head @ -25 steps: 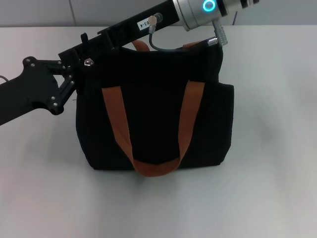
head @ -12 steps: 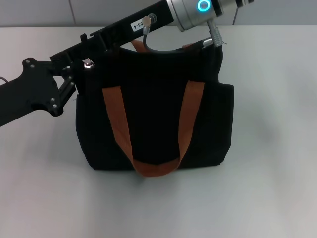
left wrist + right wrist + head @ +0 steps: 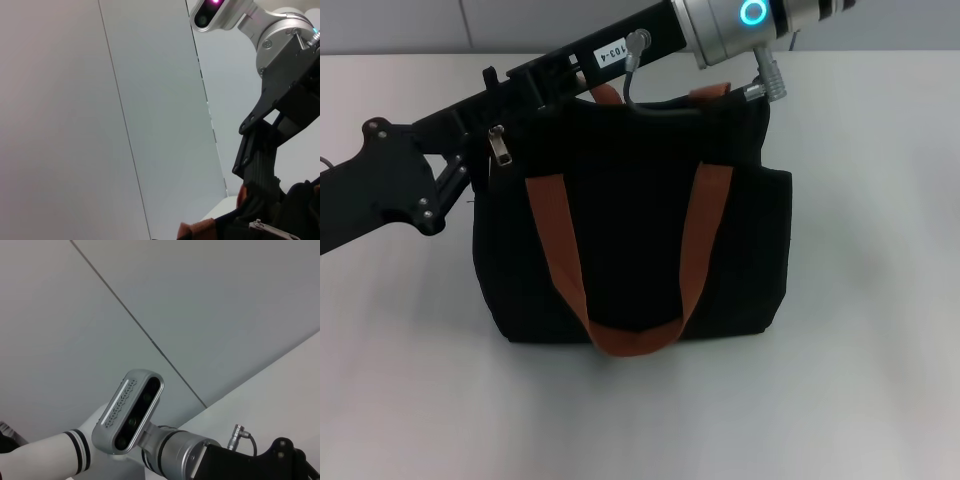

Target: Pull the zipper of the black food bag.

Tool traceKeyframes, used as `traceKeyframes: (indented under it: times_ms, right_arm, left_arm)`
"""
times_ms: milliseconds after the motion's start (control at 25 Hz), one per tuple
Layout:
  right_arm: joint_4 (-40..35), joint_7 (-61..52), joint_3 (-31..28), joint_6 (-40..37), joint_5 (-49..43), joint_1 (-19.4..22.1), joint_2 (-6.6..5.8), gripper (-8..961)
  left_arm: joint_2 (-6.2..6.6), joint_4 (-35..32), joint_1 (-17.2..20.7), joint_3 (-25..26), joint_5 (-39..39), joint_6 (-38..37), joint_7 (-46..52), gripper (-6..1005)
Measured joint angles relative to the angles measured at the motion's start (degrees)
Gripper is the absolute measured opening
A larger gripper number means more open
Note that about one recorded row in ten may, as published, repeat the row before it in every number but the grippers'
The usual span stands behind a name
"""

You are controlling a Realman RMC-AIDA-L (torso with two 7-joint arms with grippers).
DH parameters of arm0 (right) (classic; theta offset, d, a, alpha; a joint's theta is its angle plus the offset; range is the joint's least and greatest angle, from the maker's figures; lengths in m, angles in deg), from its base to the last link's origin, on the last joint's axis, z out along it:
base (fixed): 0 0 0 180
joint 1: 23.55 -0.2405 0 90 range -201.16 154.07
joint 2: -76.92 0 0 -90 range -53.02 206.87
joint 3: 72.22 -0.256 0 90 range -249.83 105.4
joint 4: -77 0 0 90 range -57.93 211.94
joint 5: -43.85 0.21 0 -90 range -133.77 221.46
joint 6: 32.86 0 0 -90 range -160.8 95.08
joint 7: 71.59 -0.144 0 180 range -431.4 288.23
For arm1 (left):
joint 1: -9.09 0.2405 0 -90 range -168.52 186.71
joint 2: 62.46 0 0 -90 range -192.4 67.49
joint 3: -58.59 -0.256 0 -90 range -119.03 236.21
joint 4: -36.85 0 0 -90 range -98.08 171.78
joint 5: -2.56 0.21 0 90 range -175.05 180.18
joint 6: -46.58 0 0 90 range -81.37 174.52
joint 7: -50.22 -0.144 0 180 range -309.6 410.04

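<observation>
The black food bag (image 3: 640, 230) stands upright in the middle of the table, its two rust-brown straps (image 3: 555, 240) hanging down the front. The silver zipper pull (image 3: 502, 148) hangs loose at the bag's top left corner; it also shows in the left wrist view (image 3: 272, 231). My left gripper (image 3: 470, 160) is at that corner from the left, shut on the bag's side edge. My right gripper (image 3: 495, 85) reaches across the bag's top from the right and sits just above the pull, apart from it; it also shows in the left wrist view (image 3: 257, 170).
The white table (image 3: 880, 300) stretches around the bag on all sides. A grey panelled wall (image 3: 400, 25) runs behind the table. The right wrist view shows the wall, part of the table and the left arm with its wrist camera (image 3: 130, 410).
The zipper pull was raised under the right gripper; now it has dropped and hangs down. The right arm has shifted slightly up and to the right. The left gripper has stayed put.
</observation>
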Motion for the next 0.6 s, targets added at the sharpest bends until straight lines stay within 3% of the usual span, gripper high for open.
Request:
traceKeyframes:
  times_ms: [200,600]
  right_arm:
    - [-2.7,-0.6,-0.2,-0.4,0.4,2.1,-0.25,792]
    - [-3.8,-6.4,-0.8,-3.3,1.0,6.0,-2.04,779]
  left_arm:
    - [0.04,-0.1,0.0,0.1,0.0,0.0,0.3,54]
    - [0.14,0.0,0.1,0.1,-0.1,-0.1,0.6,57]
